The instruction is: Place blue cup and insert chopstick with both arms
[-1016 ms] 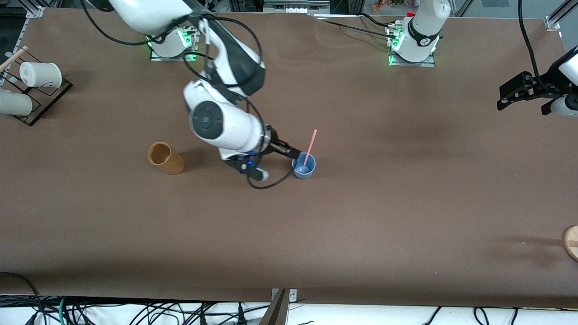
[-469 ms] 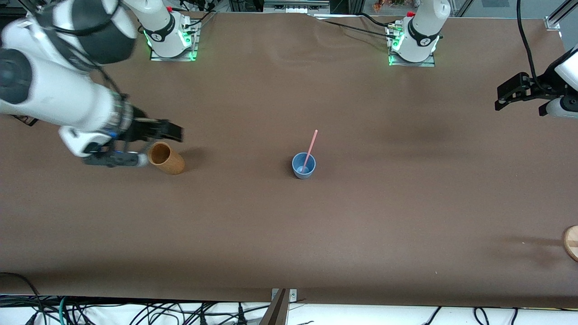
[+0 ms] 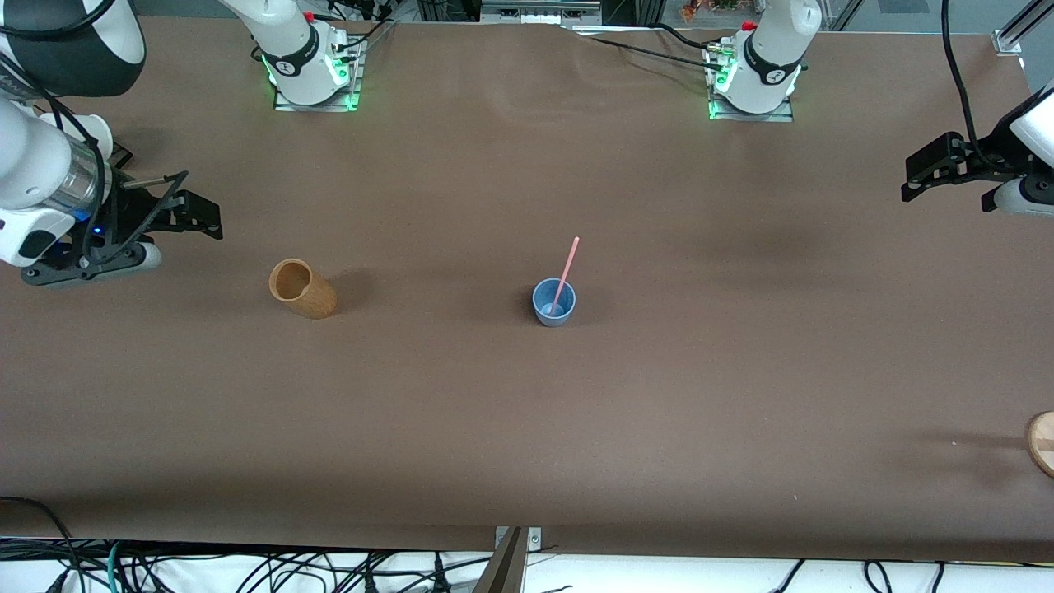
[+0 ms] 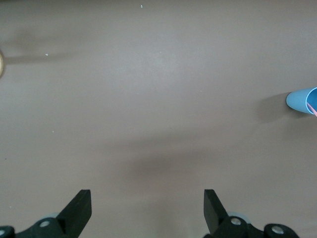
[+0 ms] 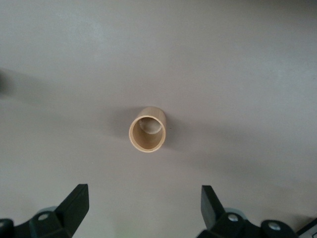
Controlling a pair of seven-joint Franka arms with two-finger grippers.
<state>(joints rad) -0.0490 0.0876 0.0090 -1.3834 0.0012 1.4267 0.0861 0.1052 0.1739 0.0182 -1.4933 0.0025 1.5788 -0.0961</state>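
Observation:
The blue cup [image 3: 554, 302] stands upright in the middle of the table, with the pink chopstick [image 3: 567, 265] leaning inside it. The cup's edge also shows in the left wrist view [image 4: 303, 101]. My right gripper [image 3: 198, 216] is open and empty, up above the table at the right arm's end, away from the cup. Its own view shows its open fingers [image 5: 74, 203] with bare table between them. My left gripper [image 3: 926, 169] is open and empty, held up at the left arm's end. Its fingers [image 4: 79, 208] stand wide apart.
A tan wooden-looking cup [image 3: 301, 288] stands between the right gripper and the blue cup; it also shows in the right wrist view [image 5: 147, 129]. White cups on a rack [image 3: 74, 136] sit at the right arm's end. A round wooden piece [image 3: 1042, 441] lies at the table's edge.
My right gripper let go of the blue cup and drew back past the tan cup to the right arm's end of the table. The cup and chopstick stayed put. The left arm barely moved.

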